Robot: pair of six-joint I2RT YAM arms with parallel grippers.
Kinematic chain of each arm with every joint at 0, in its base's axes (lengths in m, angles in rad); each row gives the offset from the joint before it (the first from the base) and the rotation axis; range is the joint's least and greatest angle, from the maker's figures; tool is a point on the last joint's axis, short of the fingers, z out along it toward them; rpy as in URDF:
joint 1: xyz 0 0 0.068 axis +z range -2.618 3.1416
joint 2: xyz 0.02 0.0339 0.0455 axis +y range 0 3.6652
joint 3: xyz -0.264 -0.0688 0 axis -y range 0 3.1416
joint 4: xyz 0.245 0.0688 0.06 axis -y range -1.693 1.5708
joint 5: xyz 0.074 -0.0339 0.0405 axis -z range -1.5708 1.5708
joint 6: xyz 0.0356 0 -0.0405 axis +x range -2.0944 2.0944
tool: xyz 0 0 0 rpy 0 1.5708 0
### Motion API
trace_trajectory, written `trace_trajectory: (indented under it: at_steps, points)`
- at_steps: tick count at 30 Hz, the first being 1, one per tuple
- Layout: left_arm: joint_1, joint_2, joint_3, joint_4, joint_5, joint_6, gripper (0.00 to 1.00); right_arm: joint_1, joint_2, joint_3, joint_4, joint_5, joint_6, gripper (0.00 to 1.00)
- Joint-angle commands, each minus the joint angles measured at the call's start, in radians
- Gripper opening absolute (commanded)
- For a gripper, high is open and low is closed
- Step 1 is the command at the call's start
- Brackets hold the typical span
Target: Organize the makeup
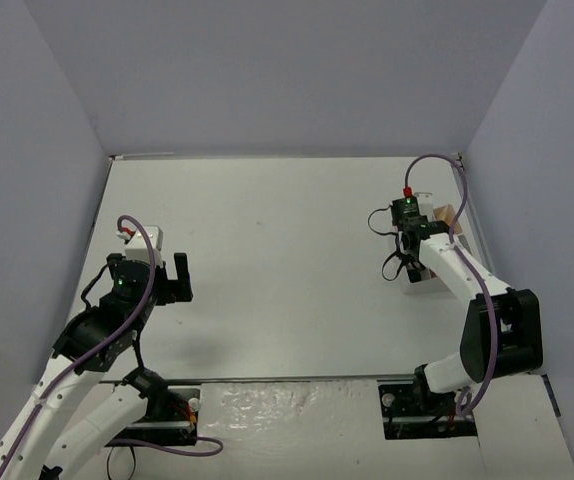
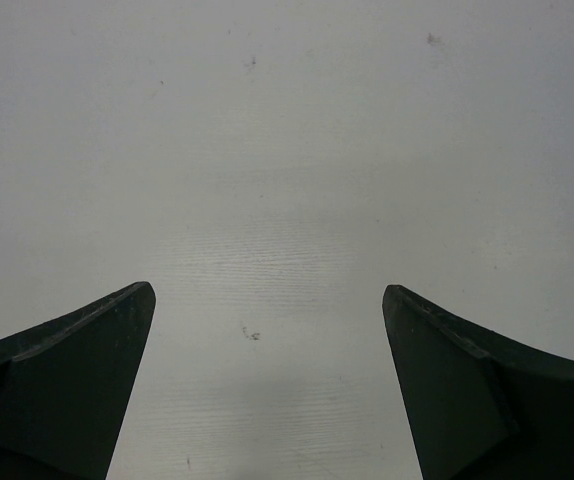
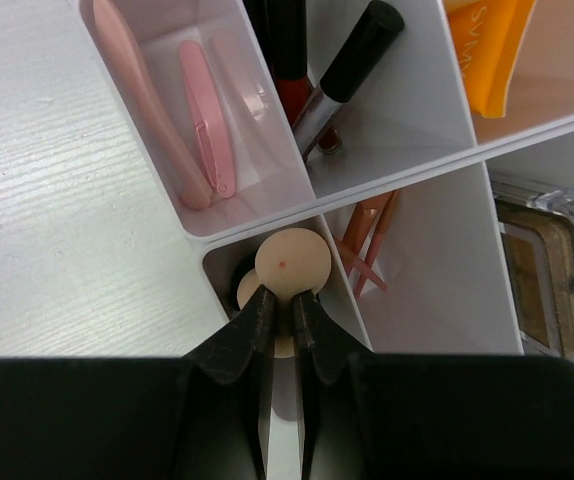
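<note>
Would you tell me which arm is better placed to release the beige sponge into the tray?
Right, most likely. The right gripper is shut on the beige sponge at a compartment of the white tray; the left gripper hangs open above the table, far from the tray.

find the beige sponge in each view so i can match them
right wrist: beige sponge lower centre, at the right pincer tips, over a white tray compartment
top external: hidden beneath the right pincer, far right
left wrist: not in it
shared landmark: right pincer
</note>
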Motion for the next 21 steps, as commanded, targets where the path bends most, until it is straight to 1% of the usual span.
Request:
trace_trajectory:
  at_steps: [1,3,5,8,11,12,16,21]
  points:
    - [0.009,0.011,0.010,0.055,0.000,0.017,0.97,-0.006,0.025,0.047,-0.022,-0.012,-0.005,0.08]
    - [0.012,0.015,0.011,0.056,0.001,0.018,0.97,-0.007,0.028,0.049,-0.026,-0.020,-0.005,0.09]
    - [0.016,0.018,0.010,0.056,0.002,0.019,0.97,-0.008,0.027,0.049,-0.026,-0.040,-0.006,0.14]
    - [0.020,0.018,0.009,0.057,0.008,0.019,0.97,-0.008,0.014,0.046,-0.029,-0.047,-0.008,0.31]
    - [0.025,0.018,0.009,0.061,0.015,0.019,0.97,-0.008,-0.027,0.038,-0.028,-0.040,-0.005,0.54]
    - [0.026,0.018,0.008,0.062,0.016,0.018,0.97,-0.008,-0.040,0.035,-0.027,-0.037,-0.005,0.58]
    - [0.032,0.018,0.007,0.064,0.019,0.017,0.97,-0.007,-0.095,0.025,-0.030,-0.048,-0.012,0.66]
    - [0.041,0.018,0.005,0.066,0.023,0.014,0.97,-0.008,-0.209,0.018,-0.030,-0.103,-0.011,0.68]
